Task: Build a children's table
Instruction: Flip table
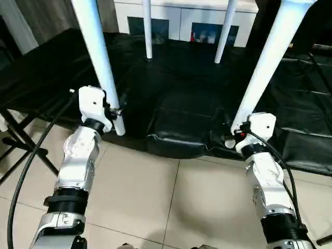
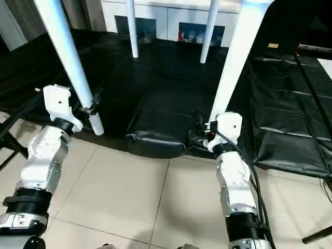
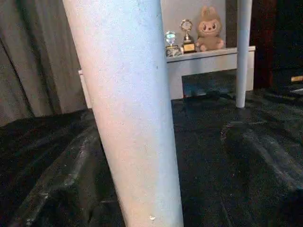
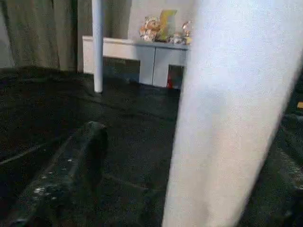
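Children's table: standing on its four white legs on the black-covered table (image 1: 187, 109); top out of frame above. Near left leg (image 1: 98, 57) and near right leg (image 1: 264, 67) slant down toward the front edge of the black cover; two far legs (image 1: 148, 31) stand near the white cabinet (image 1: 181, 18). Left gripper (image 1: 115, 110) sits at the foot of the near left leg, right gripper (image 1: 232, 136) at the foot of the near right leg; both jaws are open, but just how far, and whether they are moving, cannot be told for either. Soft toy (image 3: 209, 29) and trophies on the cabinet. Tiled floor (image 1: 171, 207) below.

Dim, soft-focus wrist views; glossy glare.
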`<state>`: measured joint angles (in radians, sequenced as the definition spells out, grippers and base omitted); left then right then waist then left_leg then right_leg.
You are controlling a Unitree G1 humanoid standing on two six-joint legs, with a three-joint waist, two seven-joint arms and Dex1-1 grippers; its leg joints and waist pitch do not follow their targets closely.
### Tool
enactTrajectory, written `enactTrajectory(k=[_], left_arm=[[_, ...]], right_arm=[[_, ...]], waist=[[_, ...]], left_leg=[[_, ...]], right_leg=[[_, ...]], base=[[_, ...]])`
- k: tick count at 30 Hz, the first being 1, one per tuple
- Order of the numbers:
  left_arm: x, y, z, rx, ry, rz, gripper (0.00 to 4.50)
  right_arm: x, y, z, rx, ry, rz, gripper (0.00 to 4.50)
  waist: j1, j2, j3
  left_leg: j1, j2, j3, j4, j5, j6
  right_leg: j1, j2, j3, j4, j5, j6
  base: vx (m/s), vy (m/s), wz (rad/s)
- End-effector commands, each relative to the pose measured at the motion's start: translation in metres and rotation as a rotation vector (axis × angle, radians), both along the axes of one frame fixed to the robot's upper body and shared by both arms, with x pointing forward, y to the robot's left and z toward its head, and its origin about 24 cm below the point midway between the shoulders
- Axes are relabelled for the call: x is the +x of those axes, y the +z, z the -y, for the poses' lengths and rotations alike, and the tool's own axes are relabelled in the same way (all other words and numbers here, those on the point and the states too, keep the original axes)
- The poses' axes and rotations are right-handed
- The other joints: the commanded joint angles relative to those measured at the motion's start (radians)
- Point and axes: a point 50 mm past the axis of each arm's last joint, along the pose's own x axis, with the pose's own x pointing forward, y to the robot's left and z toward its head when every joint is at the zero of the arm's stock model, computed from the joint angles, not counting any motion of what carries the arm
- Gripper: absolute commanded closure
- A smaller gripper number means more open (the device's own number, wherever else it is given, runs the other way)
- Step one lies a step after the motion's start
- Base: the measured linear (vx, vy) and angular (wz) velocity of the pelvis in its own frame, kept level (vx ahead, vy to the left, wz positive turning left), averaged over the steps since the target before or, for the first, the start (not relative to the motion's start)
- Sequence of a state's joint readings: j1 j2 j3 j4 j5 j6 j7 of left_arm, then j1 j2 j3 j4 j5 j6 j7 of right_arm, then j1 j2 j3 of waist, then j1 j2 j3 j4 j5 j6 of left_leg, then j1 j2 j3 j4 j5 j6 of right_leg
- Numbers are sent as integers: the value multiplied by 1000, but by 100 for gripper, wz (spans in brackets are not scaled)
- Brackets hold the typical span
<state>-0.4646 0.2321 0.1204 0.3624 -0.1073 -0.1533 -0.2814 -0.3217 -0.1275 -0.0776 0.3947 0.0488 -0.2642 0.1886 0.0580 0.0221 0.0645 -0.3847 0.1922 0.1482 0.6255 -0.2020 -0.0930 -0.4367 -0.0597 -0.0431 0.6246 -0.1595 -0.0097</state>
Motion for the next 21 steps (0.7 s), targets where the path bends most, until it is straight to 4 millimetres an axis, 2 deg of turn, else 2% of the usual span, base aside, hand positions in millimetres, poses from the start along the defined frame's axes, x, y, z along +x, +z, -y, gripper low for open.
enactTrajectory(k=[1,4,5,6,9,12,14,15,17,19,21], left_arm=[[-4,6,-1,-5,-19,13,19],[-4,10,0,2,-32,28,19],[-3,15,1,6,-35,38,19],[-2,19,2,7,-36,43,19],[2,34,3,40,-59,39,19],[7,39,5,89,-91,3,19],[11,38,5,111,-100,-25,19],[12,38,6,120,-104,-36,19],[16,38,7,123,-82,-63,19],[17,38,7,109,-69,-70,19],[18,38,7,91,-55,-74,19]], right_arm=[[3,11,-5,12,18,34,42],[4,12,-6,26,16,32,42],[7,12,-7,29,19,30,42],[9,13,-8,31,20,29,42],[20,19,-14,44,16,27,42],[32,21,-18,47,-13,1,42],[42,21,-22,34,-43,-40,42],[46,21,-24,35,-55,-61,42],[53,24,-30,34,-53,-77,42],[55,25,-34,34,-43,-79,42],[58,28,-38,33,-31,-77,42]], waist=[[3,-4,-81],[3,-2,-79],[4,4,-78],[2,2,-78],[1,15,-76],[-2,15,-76],[-2,25,-77],[-5,24,-76],[-6,25,-77],[-5,24,-79],[-4,21,-81]], left_leg=[[1,18,7,-78,-151,59],[4,16,9,-78,-169,59],[7,16,9,-80,-187,52],[7,16,9,-80,-190,50],[11,15,7,-81,-224,32],[12,12,6,-81,-232,15],[13,11,4,-81,-237,3],[10,9,4,-82,-237,-2],[14,10,5,-79,-248,-7],[9,8,4,-79,-229,-5],[8,9,5,-77,-210,0]], right_leg=[[67,-58,35,-69,-185,-188],[65,-56,35,-72,-198,-189],[64,-56,35,-74,-219,-183],[65,-56,35,-75,-221,-181],[61,-56,34,-76,-252,-178],[60,-54,32,-77,-272,-174],[60,-54,31,-75,-266,-179],[64,-52,30,-74,-260,-183],[61,-54,31,-75,-262,-187],[67,-54,30,-71,-233,-191],[68,-55,30,-70,-207,-196]], base=[[0,0,0],[0,0,0],[0,0,0],[0,0,0],[0,0,0],[0,0,0],[0,0,0],[0,0,0],[0,0,0],[0,0,0],[0,0,0]])
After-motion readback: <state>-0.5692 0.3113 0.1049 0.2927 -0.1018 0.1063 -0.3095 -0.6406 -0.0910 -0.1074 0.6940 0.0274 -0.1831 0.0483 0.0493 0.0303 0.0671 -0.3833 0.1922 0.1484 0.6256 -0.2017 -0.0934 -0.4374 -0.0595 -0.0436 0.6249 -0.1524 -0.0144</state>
